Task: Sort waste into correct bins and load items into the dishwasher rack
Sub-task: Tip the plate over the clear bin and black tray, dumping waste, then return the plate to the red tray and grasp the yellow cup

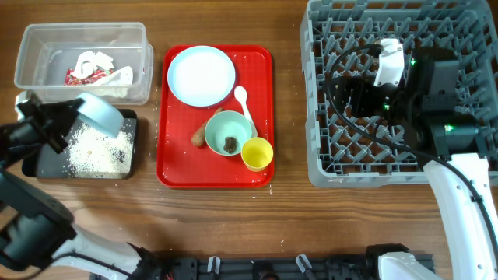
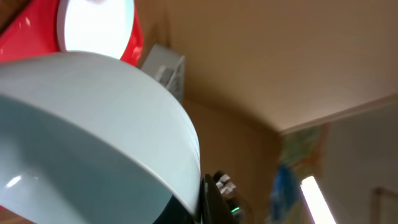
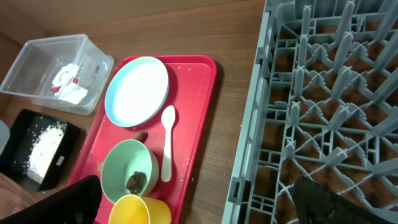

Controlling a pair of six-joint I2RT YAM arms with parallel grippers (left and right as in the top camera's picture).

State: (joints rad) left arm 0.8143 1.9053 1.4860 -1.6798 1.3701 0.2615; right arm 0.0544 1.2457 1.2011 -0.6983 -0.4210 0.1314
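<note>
Left pincer [image 1: 70, 117] clamped on tilted bowl [image 1: 99, 113] above black tray [image 1: 48, 165] | rack [image 1: 327, 159] far to its right | right pincer [image 1: 354, 97] wide, nearer rack

Tipped bowl over the rice tray, dishes off to its right

The left gripper [image 1: 68, 118] clamps a pale blue bowl [image 1: 99, 113], tilted above the black tray [image 1: 47, 167] of rice grains [image 1: 89, 148] beneath it. Just beyond, the clear tub [image 1: 31, 54] holds crumpled paper [image 1: 97, 61] and red wrapper scraps [image 1: 82, 75]. To its right sit the plate [image 1: 201, 75], spoon [image 1: 243, 101], teal bowl [image 1: 218, 124] with a brown lump [image 1: 231, 144], carrot piece [image 1: 199, 134] and yellow cup [image 1: 257, 153]. The grey rack [image 1: 327, 47] lies under the wide-spread right gripper [image 1: 352, 95].
</note>
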